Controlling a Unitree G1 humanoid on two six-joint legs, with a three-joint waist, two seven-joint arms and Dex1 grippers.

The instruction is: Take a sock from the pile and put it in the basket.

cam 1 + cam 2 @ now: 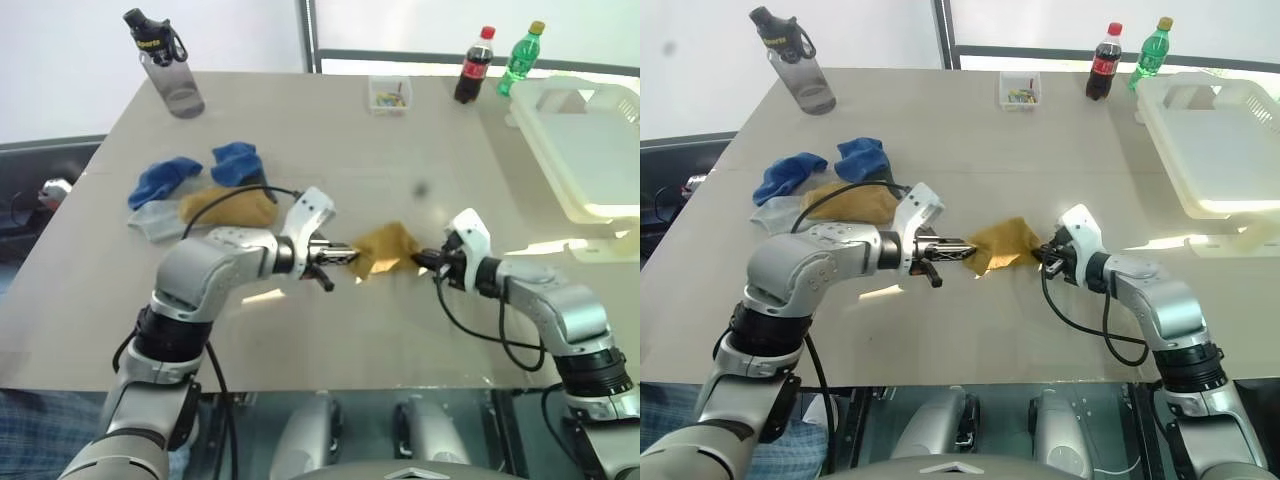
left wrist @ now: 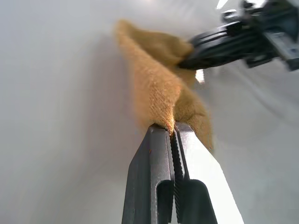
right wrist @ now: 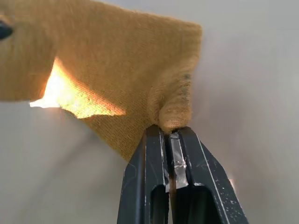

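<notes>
The mustard-yellow knitted sock [image 1: 387, 248] hangs between both grippers just above the pale grey table [image 1: 340, 330], midway between the loose pile of blue, grey and yellow socks [image 1: 200, 190] and the translucent-white plastic basket [image 1: 590, 150]. Left gripper [image 2: 174, 130] and right gripper [image 3: 169, 133] are each clamped on an opposite edge. Judged light, limp and non-fragile; a pinch on a bunched fold should hold, though thin knit may slip.

The left claw [image 2: 174, 133] pinches one end of a mustard sock [image 2: 159, 88]; the right claw [image 2: 205, 44] grips the far end.
</notes>
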